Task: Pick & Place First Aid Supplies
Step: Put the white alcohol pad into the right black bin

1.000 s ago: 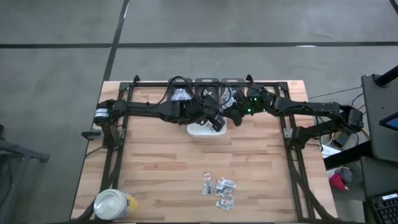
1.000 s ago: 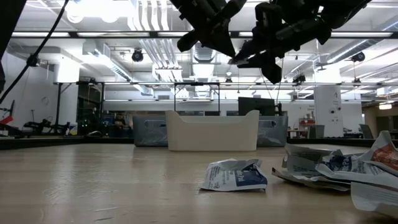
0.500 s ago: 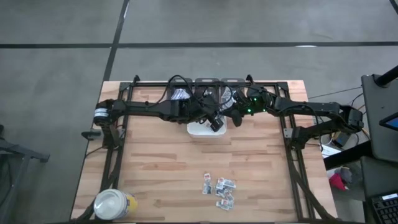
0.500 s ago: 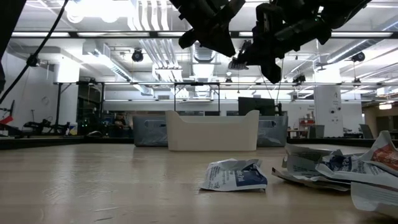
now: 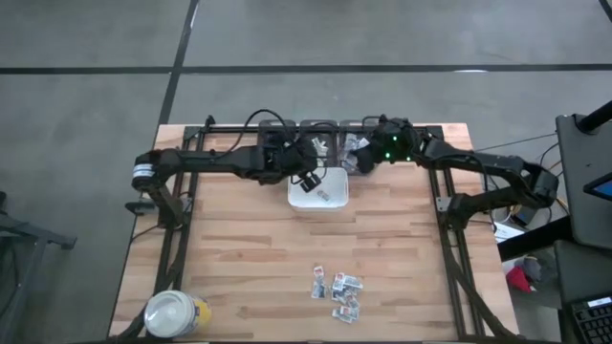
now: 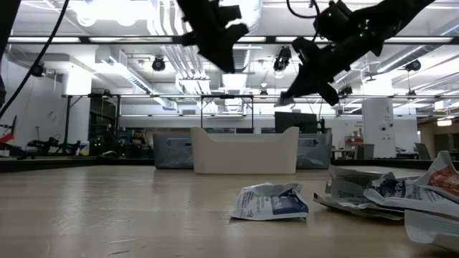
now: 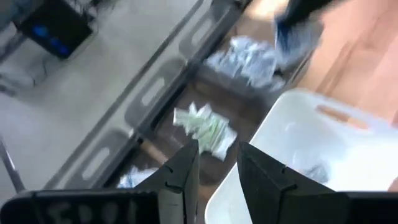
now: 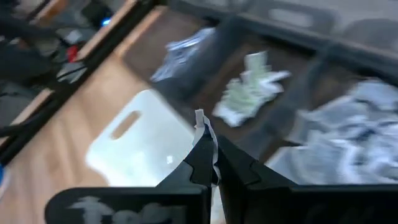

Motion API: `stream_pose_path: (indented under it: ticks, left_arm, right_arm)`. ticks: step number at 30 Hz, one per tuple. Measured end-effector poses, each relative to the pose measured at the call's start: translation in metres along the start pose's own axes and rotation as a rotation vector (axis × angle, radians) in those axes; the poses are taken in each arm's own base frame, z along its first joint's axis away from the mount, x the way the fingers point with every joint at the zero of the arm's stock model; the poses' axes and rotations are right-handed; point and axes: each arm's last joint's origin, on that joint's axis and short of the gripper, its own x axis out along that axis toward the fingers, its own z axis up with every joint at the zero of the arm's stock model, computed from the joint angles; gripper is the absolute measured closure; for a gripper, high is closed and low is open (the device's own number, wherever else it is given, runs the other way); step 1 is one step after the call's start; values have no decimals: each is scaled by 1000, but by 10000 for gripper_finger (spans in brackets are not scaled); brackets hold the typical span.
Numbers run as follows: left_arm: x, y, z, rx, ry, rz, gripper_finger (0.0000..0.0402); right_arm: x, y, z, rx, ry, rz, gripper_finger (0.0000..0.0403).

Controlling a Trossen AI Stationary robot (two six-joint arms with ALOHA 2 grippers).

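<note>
1. High view. The left gripper (image 5: pixel 308 179) hangs over the left edge of the white tray (image 5: pixel 319 188); how far its fingers stand apart cannot be read from above. The right gripper (image 5: pixel 352 163) sits just beyond the tray's far right corner, over the dark bins (image 5: pixel 325 143) along the table's far edge; its grip cannot be told here either. A small packet (image 5: pixel 325 196) lies inside the tray. A cluster of loose packets (image 5: pixel 338 290) lies on the wooden table (image 5: pixel 239 258) well to the near side of the tray. A yellow jar (image 5: pixel 175 313) with a white lid stands at the near left corner, well apart from the tray.

2. Low view. Both grippers hang high above the tray (image 6: pixel 244 150), touching nothing on the table. Crumpled white packets with blue print (image 6: pixel 272 202) lie in the foreground, nearer the camera than the tray.

3. Left wrist view. The left gripper (image 7: pixel 217 163) shows a narrow gap between its fingers, with nothing in it. Below lies the tray (image 7: pixel 311 149), with a small packet on its floor. Beyond the tray, the bins hold green-white sachets (image 7: pixel 205 127) and pale packets (image 7: pixel 245 59).

4. Right wrist view. The right gripper (image 8: pixel 210 155) is closed, pinching a thin white packet (image 8: pixel 202 124) edge-up between its fingertips. The tray (image 8: pixel 140 143) lies beside it; the bins beyond hold green-white sachets (image 8: pixel 252 90) and white-blue packets (image 8: pixel 348 130).
</note>
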Motion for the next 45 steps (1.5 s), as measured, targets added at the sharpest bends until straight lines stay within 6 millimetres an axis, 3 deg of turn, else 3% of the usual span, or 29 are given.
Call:
stream_pose_path:
  ticks: [6,13,26,36,41,45]
  left_arm:
    - [7,10,-30,-70,4,-60,294]
    - [0,32,-66,-179,-123,-153,294]
    - [-25,65,-130,-321,-317,-193,294]
    - [-31,70,-143,-326,-331,-195,294]
    - [-30,70,-143,-322,-330,-193,294]
    - [-30,70,-143,-321,-330,-193,294]
  right_arm:
    - [-6,-30,8,37,5,-116,394]
    - [-7,-48,12,54,16,-182,394]
    - [35,-74,-9,57,186,-281,394]
    - [53,-68,17,-55,188,-235,394]
    - [69,-70,25,-102,300,-251,388]
    - [84,-73,29,-122,394,-268,359]
